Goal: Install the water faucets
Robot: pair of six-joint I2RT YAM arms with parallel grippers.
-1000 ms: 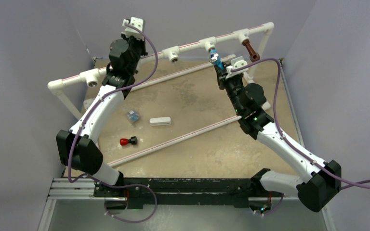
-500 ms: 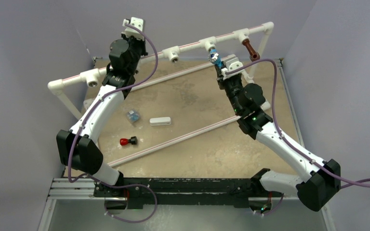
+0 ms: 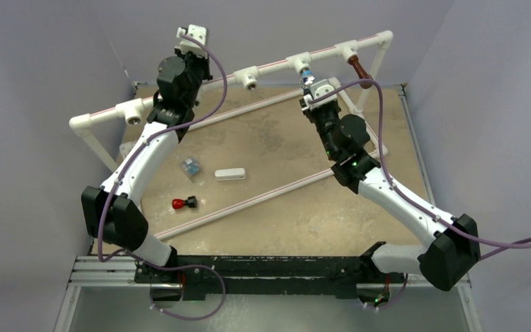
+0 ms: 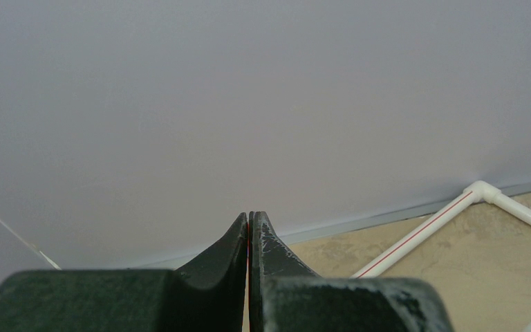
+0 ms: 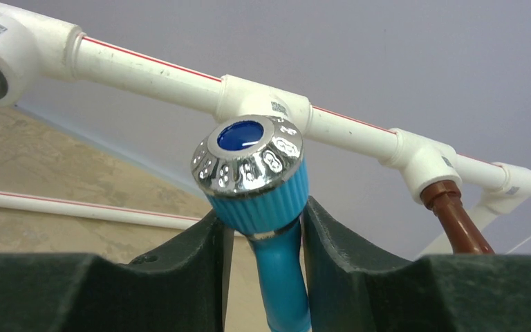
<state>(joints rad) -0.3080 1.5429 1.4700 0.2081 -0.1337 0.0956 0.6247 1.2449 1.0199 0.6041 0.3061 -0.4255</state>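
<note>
From above, the brown faucet [image 3: 357, 68] sits in the end tee [image 3: 349, 50] and the right pincer [image 3: 309, 83] is open around the blue faucet [image 3: 305, 73] at the neighbouring tee [image 3: 297, 63]; the left wrist view shows the left pincer [image 4: 249, 232] pressed together, empty; the right wrist view shows jaws loosened around the blue body, so I judge threading it in is the step in hand, calling for careful alignment.

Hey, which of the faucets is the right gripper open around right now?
The bright blue plastic faucet with the silvery cap, between the right gripper's open fingers. The dark brown faucet sits in a white pipe tee fitting, ungripped.
</note>
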